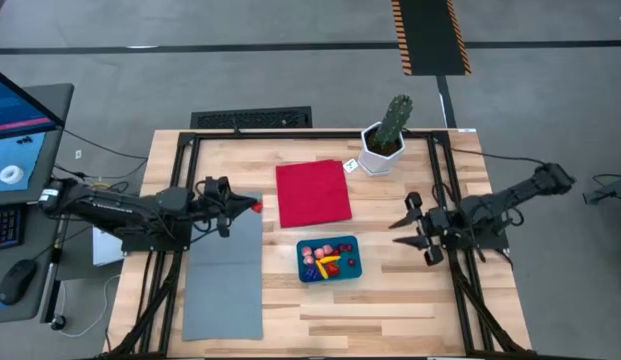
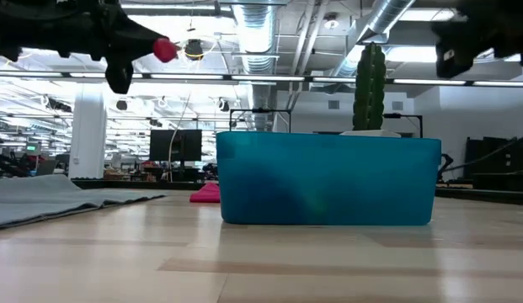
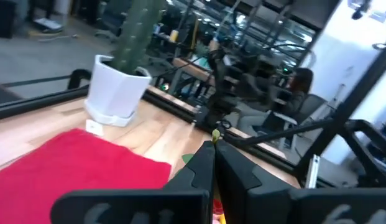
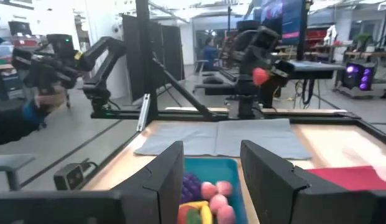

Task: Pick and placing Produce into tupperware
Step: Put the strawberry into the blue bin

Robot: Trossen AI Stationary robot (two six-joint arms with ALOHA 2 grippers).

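Overhead, the left gripper [image 1: 252, 207] clamps a red piece [image 1: 256, 208] beside the cloth [image 1: 313, 193]; the right gripper [image 1: 411, 226] gapes near the tupperware [image 1: 329, 258].

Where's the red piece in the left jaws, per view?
High: red piece at left gripper tip, over the mat's top corner.
Low: top left, above table.
Left wrist: not visible.
Right wrist: upper centre, beyond mat.
Shared landmark: tupperware.

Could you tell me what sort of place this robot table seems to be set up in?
Probably an open-plan robotics lab or workshop: exposed ceiling ducts, rows of monitors on benches behind, and another robot arm beyond the table.
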